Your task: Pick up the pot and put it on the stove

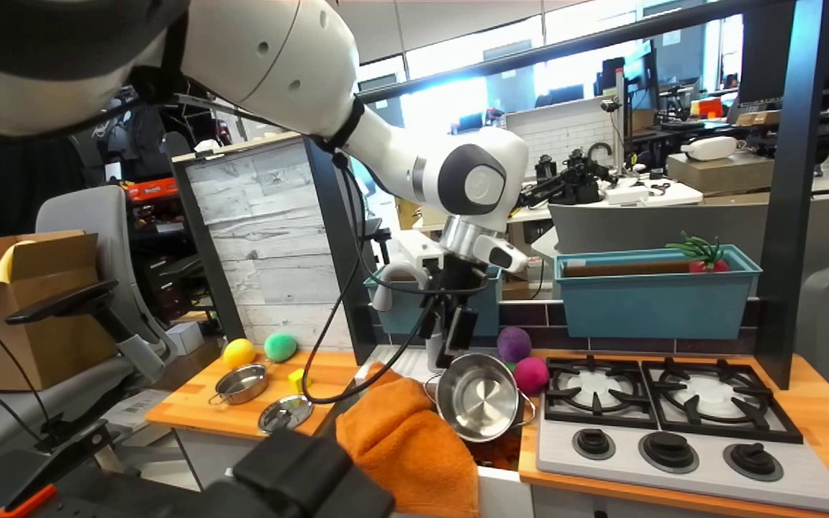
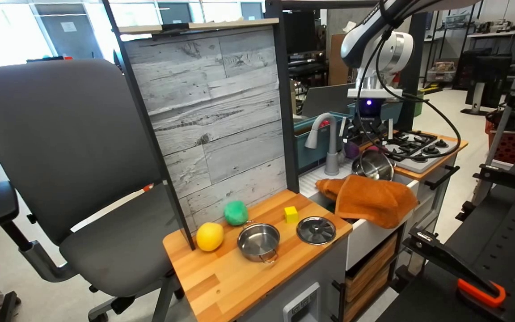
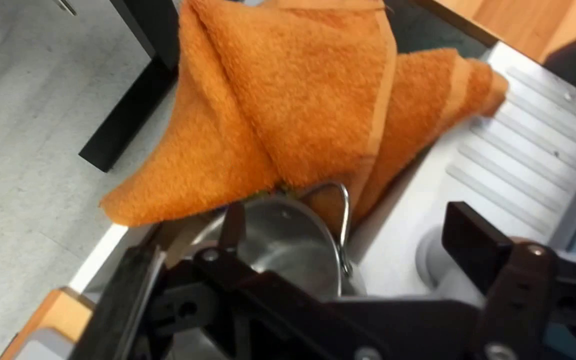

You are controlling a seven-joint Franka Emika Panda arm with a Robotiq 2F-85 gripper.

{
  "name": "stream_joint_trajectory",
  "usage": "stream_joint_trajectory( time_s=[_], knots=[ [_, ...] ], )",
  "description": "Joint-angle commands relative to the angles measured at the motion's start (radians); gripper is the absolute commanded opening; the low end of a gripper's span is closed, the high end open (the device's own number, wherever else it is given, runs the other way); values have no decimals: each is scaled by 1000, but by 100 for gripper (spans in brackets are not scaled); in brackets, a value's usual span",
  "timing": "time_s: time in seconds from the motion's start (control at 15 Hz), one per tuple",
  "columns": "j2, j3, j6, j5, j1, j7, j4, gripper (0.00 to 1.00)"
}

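Note:
The pot (image 1: 483,403) is shiny silver with wire handles. It sits tilted at the sink, beside the orange towel, its opening turned up and outward; it also shows in an exterior view (image 2: 376,166) and the wrist view (image 3: 288,240). My gripper (image 1: 445,345) is open above the pot, also in an exterior view (image 2: 366,136). In the wrist view my gripper (image 3: 346,225) has one finger over the pot's opening and the other over the sink's white ledge; the near rim and one handle lie between, with no grip visible. The stove (image 1: 630,460) stands beside the sink, also in an exterior view (image 2: 418,165).
An orange towel (image 1: 407,439) drapes over the sink front. A grey faucet (image 2: 332,147) stands behind the sink. Purple (image 1: 514,344) and pink (image 1: 531,375) balls lie by the stove. A shallow pan (image 2: 259,241), lid (image 2: 315,230) and yellow cube (image 2: 291,214) sit on the wooden counter.

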Motion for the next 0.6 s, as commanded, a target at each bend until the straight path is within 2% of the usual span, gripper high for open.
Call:
stream_joint_trajectory(
  time_s=[0.0, 0.13, 0.53],
  knots=[
    [102, 2, 73, 37, -34, 95, 213, 100],
    [121, 4, 154, 2, -39, 168, 244, 100],
    [199, -50, 190, -88, -13, 432, 293, 100]
  ],
)
